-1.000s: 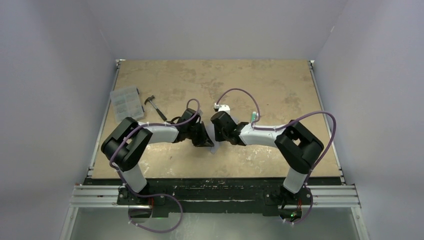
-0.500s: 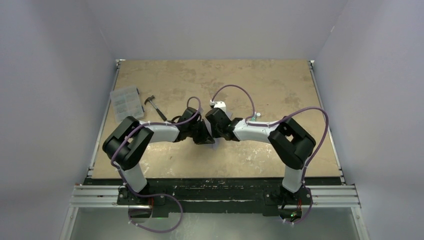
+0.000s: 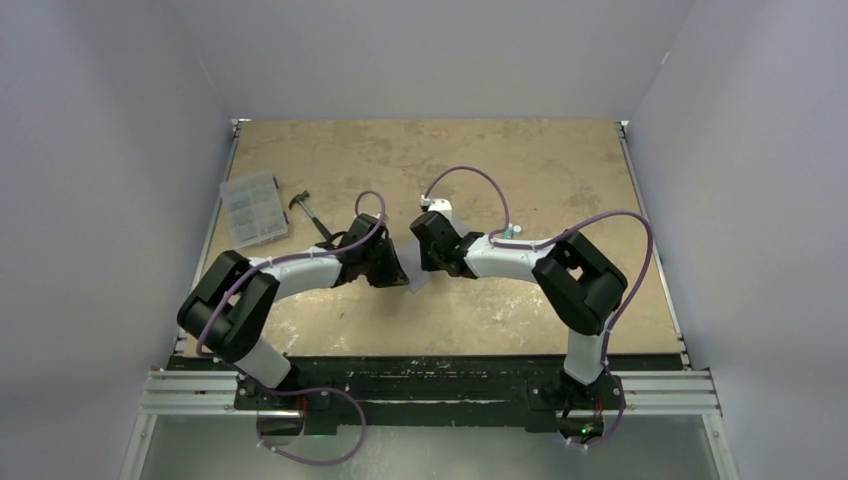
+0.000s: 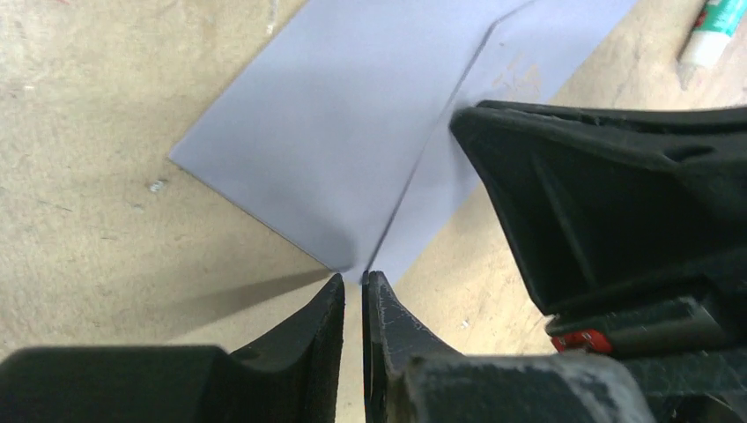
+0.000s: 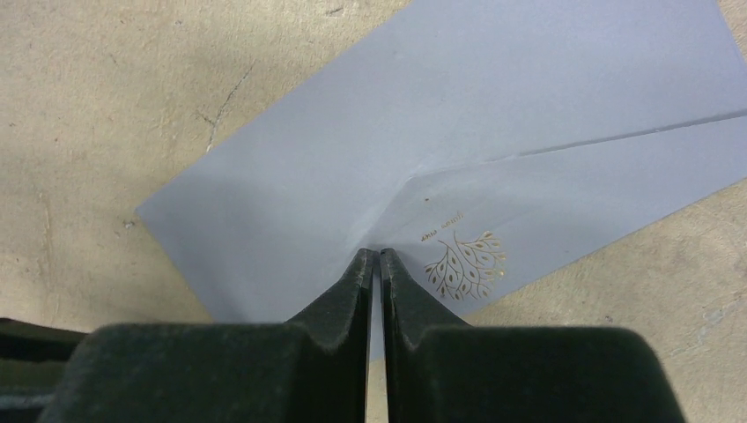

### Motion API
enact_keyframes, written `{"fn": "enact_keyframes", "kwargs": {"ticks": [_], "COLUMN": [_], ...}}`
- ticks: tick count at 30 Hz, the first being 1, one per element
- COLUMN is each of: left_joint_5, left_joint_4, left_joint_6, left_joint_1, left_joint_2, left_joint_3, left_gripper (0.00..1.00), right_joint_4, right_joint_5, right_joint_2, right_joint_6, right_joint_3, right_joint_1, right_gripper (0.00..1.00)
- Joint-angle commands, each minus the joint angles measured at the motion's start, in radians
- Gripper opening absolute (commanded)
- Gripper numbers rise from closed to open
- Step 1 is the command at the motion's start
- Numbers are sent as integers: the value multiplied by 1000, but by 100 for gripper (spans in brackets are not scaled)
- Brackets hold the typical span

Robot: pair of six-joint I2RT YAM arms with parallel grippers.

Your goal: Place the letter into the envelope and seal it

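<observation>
- The counter (image 3: 560,170) is a tan board, worn and blotched with paler patches, and carries fine cracks and specks in the wrist views.
- Plain grey walls (image 3: 110,150) enclose it on the left, right and far sides; a metal rail (image 3: 430,390) runs along the near edge, with both arm bases bolted to it.
- A clear plastic box (image 3: 253,208) sits near the left edge, lid shut and divided into small compartments; the contents are too small to identify.
- A small hammer (image 3: 312,218) lies just beside the box, on its right.
- A white tube with a green band (image 4: 712,33) lies on the counter near the envelope's far end.
- The envelope (image 5: 370,150), grey-blue, lies flat on the counter at mid-width, between the two wrists, with its flap folded down over the body.
- A gold tree print (image 5: 462,260) with small lettering above it shows on the envelope's face.
- The left gripper (image 4: 353,291) has its fingers closed to a thin slit, with the tips at the near edge of the envelope where a seam line ends.
- The right gripper (image 5: 374,258) is likewise closed to a thin slit, with its tips resting on the envelope at the seam, just beside the gold print.
- From above, both wrists meet over the envelope and hide most of it.
</observation>
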Motion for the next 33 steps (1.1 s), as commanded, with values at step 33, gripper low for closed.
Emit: {"fn": "enact_keyframes", "kwargs": {"ticks": [33], "left_joint_5": [35], "left_joint_4": [162], "left_joint_6": [28], "left_joint_1": [-2], "left_joint_2": [213], "left_joint_3": [-162], "left_gripper": [0], "right_joint_4": [-177], "right_joint_5": [64], "right_joint_2": [132], "right_joint_6": [-51], "right_joint_3": [34], "right_joint_1": [-20], "right_gripper": [20]}}
